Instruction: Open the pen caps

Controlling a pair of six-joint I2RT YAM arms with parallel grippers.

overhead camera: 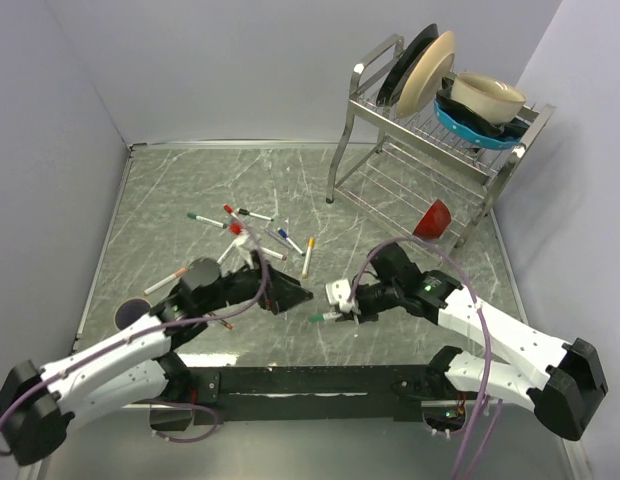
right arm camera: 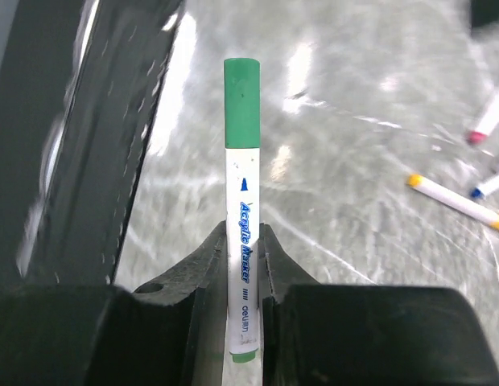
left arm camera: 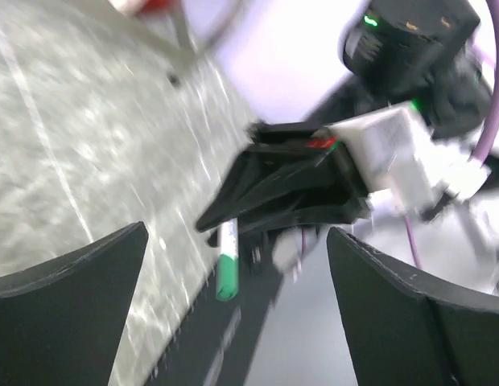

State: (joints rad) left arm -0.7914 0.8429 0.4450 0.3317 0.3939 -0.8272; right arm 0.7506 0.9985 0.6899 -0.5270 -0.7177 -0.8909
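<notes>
My right claw [right arm camera: 243,241] is pinched narrow on the white barrel of the green-capped plastic marker [right arm camera: 242,201], near its tail. The small green cylindrical cap [right arm camera: 242,103] therefore juts far out toward my left claw [overhead camera: 295,296], which gapes wide and holds nothing. With that overhang, I reckon an off-centre bite could lever the pen askew. It might also catch barrel instead of cap and drag the pen loose.

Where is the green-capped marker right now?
The green-capped marker is pinched in the right gripper, over the front half of the table in the overhead view. Its cap points toward the open left gripper close beside it.
</notes>
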